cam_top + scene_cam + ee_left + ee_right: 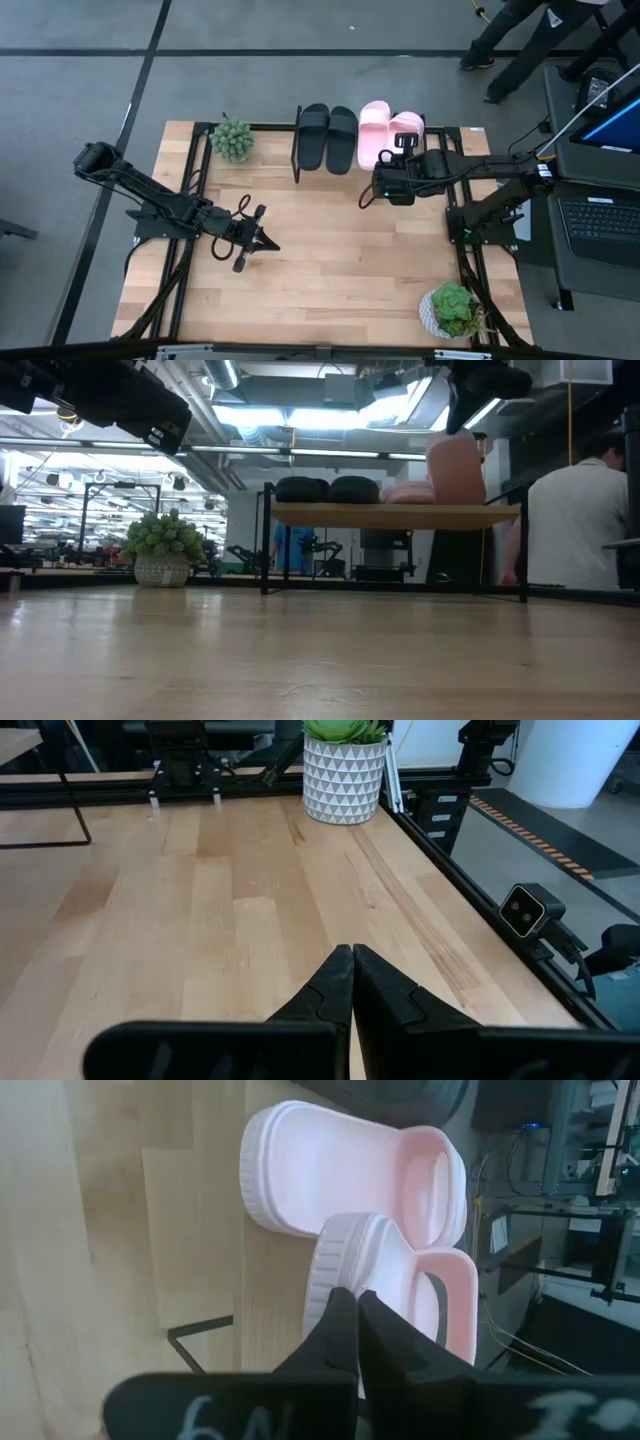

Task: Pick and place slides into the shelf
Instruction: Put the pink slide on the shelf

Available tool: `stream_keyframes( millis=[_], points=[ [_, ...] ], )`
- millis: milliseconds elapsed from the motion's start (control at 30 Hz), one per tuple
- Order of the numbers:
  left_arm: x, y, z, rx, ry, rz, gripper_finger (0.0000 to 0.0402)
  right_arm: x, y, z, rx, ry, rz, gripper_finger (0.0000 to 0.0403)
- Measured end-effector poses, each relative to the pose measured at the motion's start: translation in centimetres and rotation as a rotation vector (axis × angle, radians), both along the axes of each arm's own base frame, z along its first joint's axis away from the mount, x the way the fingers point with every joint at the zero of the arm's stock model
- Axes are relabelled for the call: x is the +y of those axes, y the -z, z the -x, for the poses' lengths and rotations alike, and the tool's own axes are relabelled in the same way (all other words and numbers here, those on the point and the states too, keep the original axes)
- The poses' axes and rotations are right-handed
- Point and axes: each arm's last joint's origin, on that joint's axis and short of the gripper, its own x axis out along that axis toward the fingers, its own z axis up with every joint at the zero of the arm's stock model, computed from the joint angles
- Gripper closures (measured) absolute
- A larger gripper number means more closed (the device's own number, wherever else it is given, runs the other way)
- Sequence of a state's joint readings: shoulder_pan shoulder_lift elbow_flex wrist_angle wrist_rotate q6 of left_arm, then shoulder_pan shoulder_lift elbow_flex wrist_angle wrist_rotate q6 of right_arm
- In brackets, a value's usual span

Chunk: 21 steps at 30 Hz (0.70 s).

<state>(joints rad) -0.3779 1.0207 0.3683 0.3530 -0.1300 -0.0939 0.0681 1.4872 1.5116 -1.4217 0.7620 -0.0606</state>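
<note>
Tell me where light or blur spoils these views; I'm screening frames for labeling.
Low view: bright ceiling lights backlight the shelf, leaving the black slides as silhouettes. Right wrist view: the right tool blurs up close, while the pink slides stay evenly lit. High view: even lighting, soft shadows.

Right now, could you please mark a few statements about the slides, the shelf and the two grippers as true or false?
1. Both black slides lie on the shelf. True.
2. The left gripper grips a pink slide. False: it is shut on nothing, over bare table.
3. The right gripper is shut on the second pink slide. True.
4. The first pink slide lies on the tabletop. False: it lies on the shelf.
</note>
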Motion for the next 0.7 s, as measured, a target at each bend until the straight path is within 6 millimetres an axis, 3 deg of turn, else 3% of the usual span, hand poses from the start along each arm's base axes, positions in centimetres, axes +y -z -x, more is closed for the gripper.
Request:
stream_keyframes(
  millis=[333,700],
  points=[
    [0.0,0.0,0.0,0.0,0.0,0.0,0.0398,0.0,-0.1,0.1,0.03,-0.014,0.037,0.0403],
    [0.0,0.0,0.0,0.0,0.0,-0.001,0.0398,-0.1,-1.7,0.0,-0.02,-0.017,0.095,0.0403]
  ],
)
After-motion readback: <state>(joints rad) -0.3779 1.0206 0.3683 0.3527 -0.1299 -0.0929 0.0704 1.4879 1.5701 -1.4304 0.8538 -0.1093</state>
